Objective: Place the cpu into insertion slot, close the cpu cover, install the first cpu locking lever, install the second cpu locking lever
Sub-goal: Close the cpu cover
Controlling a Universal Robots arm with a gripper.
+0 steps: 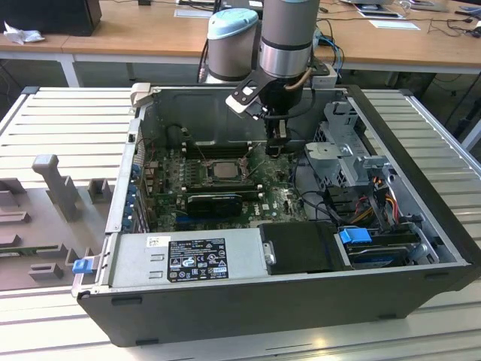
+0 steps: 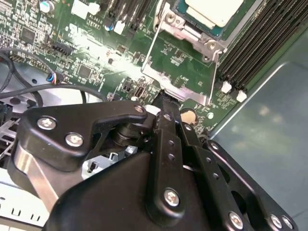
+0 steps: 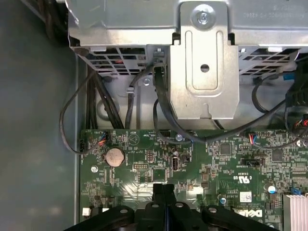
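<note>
My gripper (image 2: 165, 100), fingers pressed together on nothing, hangs low over the board (image 3: 221, 163) right at the near edge of the cover (image 2: 179, 85), which lies flipped open towards me, and beyond it the cpu (image 2: 214, 9) sits uncovered in the slot (image 1: 209, 171).

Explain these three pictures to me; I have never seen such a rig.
A grey robot arm with a black gripper reaches into an open black computer case lying on a slatted metal table. The exterior view looks from outside; both wrist views ride on the arm. In the second wrist view the small square silver-topped cpu sits in the black insertion slot on the green circuit board, and the thin metal cpu cover frame is swung open. The gripper, fingers together, holds nothing; its tips are near the cover's edge.
</note>
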